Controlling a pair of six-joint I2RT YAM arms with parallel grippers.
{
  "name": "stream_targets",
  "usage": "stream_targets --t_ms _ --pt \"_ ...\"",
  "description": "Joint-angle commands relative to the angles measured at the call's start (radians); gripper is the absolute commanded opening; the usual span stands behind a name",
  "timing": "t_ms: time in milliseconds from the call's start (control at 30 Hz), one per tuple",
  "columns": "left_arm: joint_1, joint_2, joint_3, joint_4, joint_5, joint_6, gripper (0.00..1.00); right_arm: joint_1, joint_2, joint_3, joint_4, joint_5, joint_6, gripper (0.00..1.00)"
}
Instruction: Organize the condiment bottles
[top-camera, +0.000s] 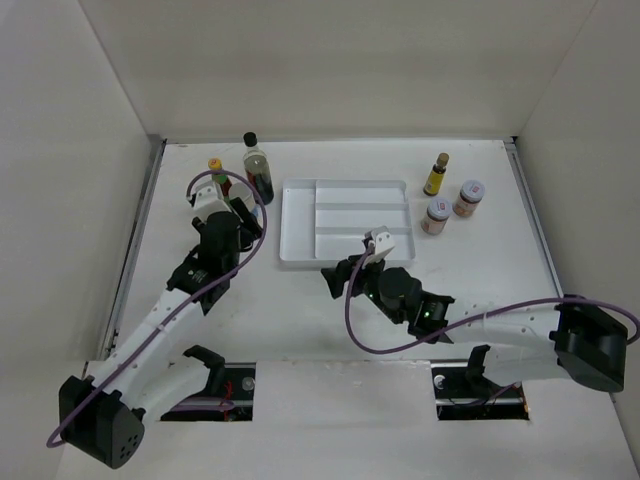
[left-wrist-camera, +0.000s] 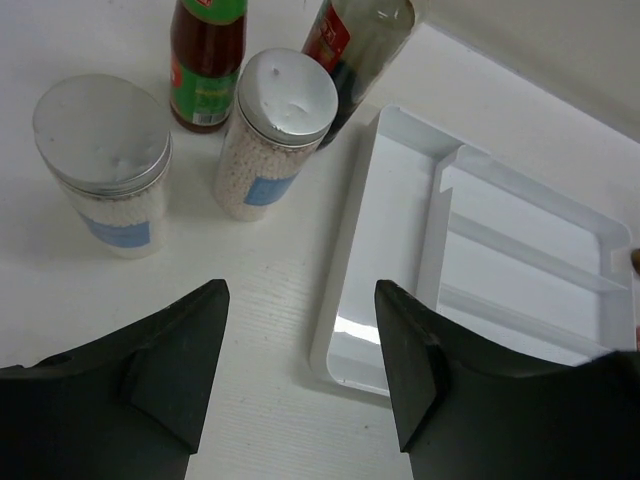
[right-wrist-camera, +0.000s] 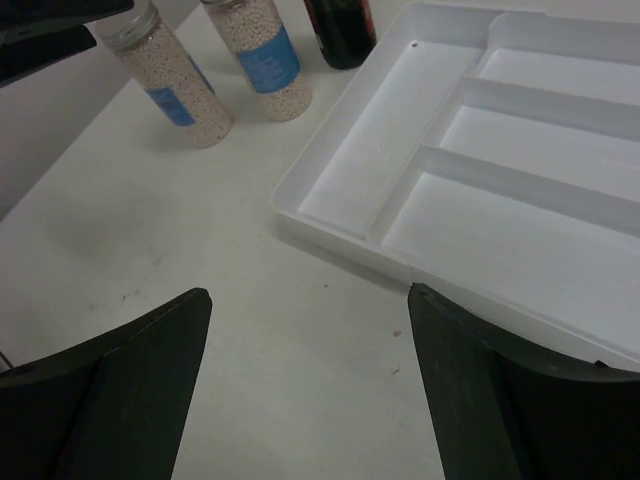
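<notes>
Likely light and slick, the silver-lidded clear spice jar (left-wrist-camera: 268, 150) wants a mid-body grip; left gripper (left-wrist-camera: 300, 292) and right gripper (right-wrist-camera: 308, 294) jaws spread, empty.

I'm seeing the white table (top-camera: 500, 262) carrying a white divided tray (top-camera: 298, 222), lying flat mid-back. Left of it, a tall dark-liquid bottle (top-camera: 257, 170) and a red-green yellow-capped bottle (top-camera: 216, 178) are standing upright. The left bead jar (left-wrist-camera: 100, 165) and the right bead jar (left-wrist-camera: 275, 135) are standing just beside them. Right of the tray, a tiny yellow bottle (top-camera: 436, 175), a near spice jar (top-camera: 437, 216) and a far spice jar (top-camera: 468, 198) are standing close together.
</notes>
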Motion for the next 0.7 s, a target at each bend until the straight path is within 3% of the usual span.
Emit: stream_targets --t_ms 0,67,200,300,400,567,667 --pt "0.01 -0.017 0.037 0.094 0.04 0.001 0.59 0.003 0.017 0.037 0.073 -0.022 -0.014 0.83" --pt "0.011 -0.026 0.033 0.155 0.046 0.007 0.59 0.003 0.022 0.04 0.073 -0.025 -0.021 0.7" --pt "0.033 0.017 0.102 0.181 0.016 0.005 0.57 -0.01 0.017 0.03 0.073 -0.043 -0.027 0.29" --pt "0.036 0.109 0.194 0.2 -0.029 0.037 0.58 -0.02 0.002 0.019 0.071 -0.039 -0.027 0.2" --pt "0.053 0.244 0.338 0.178 -0.035 0.108 0.61 -0.039 -0.009 0.013 0.059 -0.032 -0.027 0.26" --pt "0.065 0.448 0.546 0.121 -0.032 0.176 0.7 -0.06 0.002 0.013 0.045 -0.028 -0.029 0.67" --pt "0.086 0.555 0.633 0.099 -0.003 0.189 0.74 -0.06 0.003 0.019 0.031 -0.028 -0.03 0.78"
